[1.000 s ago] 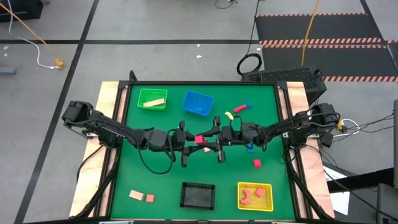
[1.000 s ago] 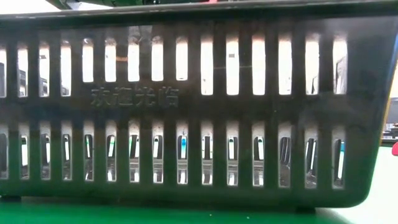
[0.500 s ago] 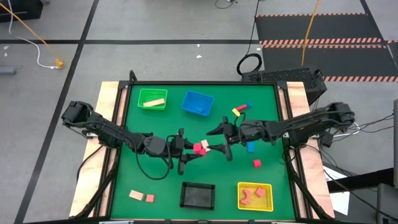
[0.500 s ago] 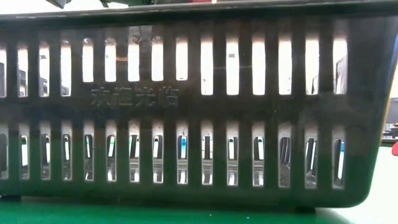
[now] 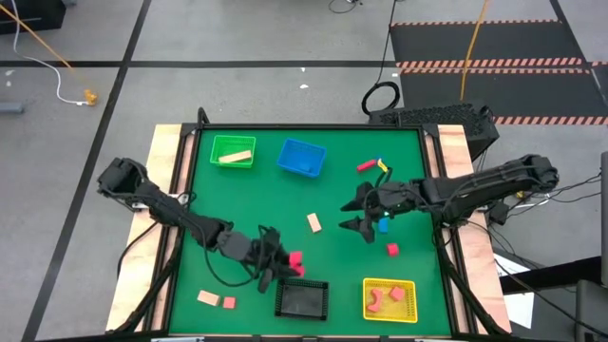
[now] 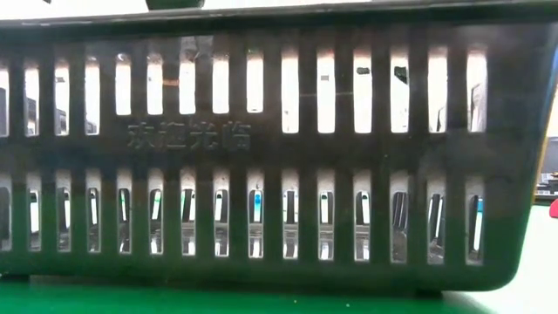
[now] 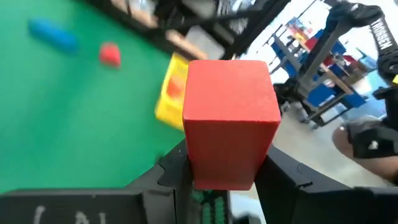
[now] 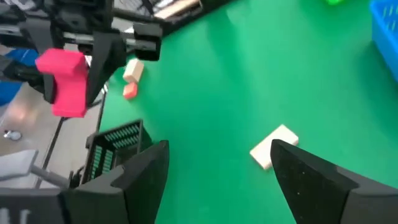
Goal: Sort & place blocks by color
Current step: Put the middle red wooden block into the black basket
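a pink-red block (image 5: 295, 257) sits clamped in the left gripper (image 5: 288, 263) just above the black basket (image 5: 302, 298), whose wall fills the low view. a tan block (image 5: 313, 222) lies on open green mat (image 5: 247, 204) beyond; the right gripper (image 5: 362, 211) hangs wide, empty.

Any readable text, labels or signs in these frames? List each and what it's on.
"欢迎光临": raised characters moulded on the wall of the black slotted plastic basket, low view.
White lettering on the dark arm link in the left wrist view: too blurred to read.
Nothing else legible; the small wooden blocks carry no markings.
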{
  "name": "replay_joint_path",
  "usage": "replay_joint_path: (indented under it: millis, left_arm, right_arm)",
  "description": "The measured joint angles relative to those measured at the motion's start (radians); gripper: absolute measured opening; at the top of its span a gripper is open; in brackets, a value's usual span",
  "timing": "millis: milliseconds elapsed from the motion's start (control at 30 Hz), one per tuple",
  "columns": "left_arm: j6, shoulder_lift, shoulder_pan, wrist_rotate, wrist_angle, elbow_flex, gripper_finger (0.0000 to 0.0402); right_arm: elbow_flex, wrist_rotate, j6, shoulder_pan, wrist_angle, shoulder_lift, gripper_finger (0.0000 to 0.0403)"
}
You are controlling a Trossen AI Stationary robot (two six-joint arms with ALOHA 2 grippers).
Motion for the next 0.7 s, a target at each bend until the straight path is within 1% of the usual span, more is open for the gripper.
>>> replay_joint_path:
  millis: [133, 267, 333, 400, 700]
  left_arm:
    - [-0.152, 0.076, -0.039, 0.005, 0.000, 0.000, 0.0132]
    - [-0.276, 0.157, -0.061, 0.064, 0.072, 0.000, 0.0132]
    - [-0.298, 0.189, -0.065, 0.094, 0.130, 0.000, 0.0132]
    - [-0.308, 0.207, -0.068, 0.107, 0.151, 0.000, 0.0132]
    - [-0.315, 0.215, -0.084, 0.127, 0.090, 0.000, 0.0132]
  right_arm:
    - [0.000, 0.000, 0.003, 0.017, -0.019, 0.000, 0.0270]
    - [0.000, 0.002, 0.003, 0.026, -0.020, 0.000, 0.0270]
    - [0.000, 0.003, 0.003, 0.026, -0.019, 0.000, 0.0270]
    - [0.000, 0.003, 0.003, 0.026, -0.020, 0.000, 0.0270]
    - [0.000, 0.003, 0.003, 0.026, -0.020, 0.000, 0.0270]
